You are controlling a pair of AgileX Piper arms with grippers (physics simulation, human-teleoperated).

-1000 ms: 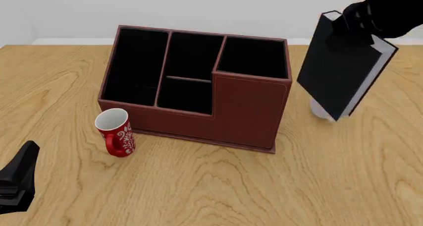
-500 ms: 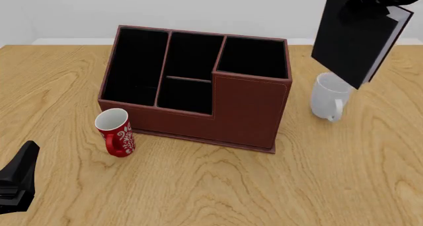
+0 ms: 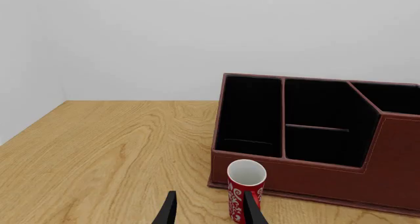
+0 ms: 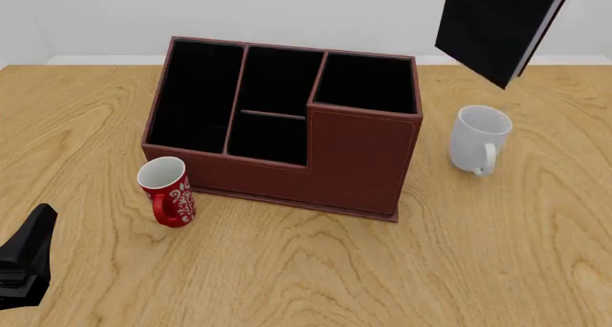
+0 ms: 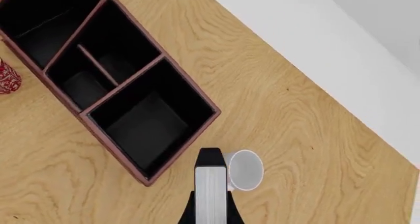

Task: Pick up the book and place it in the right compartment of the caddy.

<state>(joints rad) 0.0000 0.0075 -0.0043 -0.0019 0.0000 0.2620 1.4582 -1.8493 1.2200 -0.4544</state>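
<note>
The black book (image 4: pixel 492 29) hangs tilted in the air at the top right of the front view, higher than the caddy (image 4: pixel 359 162) and to the right of it. Its white page edges (image 5: pixel 210 194) face the right wrist camera. My right gripper (image 5: pixel 210 211) is shut on the book; in the front view it is cut off above the frame. The right compartment (image 4: pixel 365 83) stands open with nothing in it, and it lies below and beside the book (image 5: pixel 151 123). My left gripper (image 3: pixel 210 214) is open and low at the near left (image 4: pixel 24 269).
A white mug (image 4: pixel 478 137) stands on the table right of the caddy, under the book. A red patterned mug (image 4: pixel 168 191) stands at the caddy's front left corner, a little beyond my left fingers (image 3: pixel 253 209). The table is wooden.
The right arm has lifted the book higher and slightly left, its top now leaving the frame. The white mug it hid now shows in full. The left arm has not moved.
</note>
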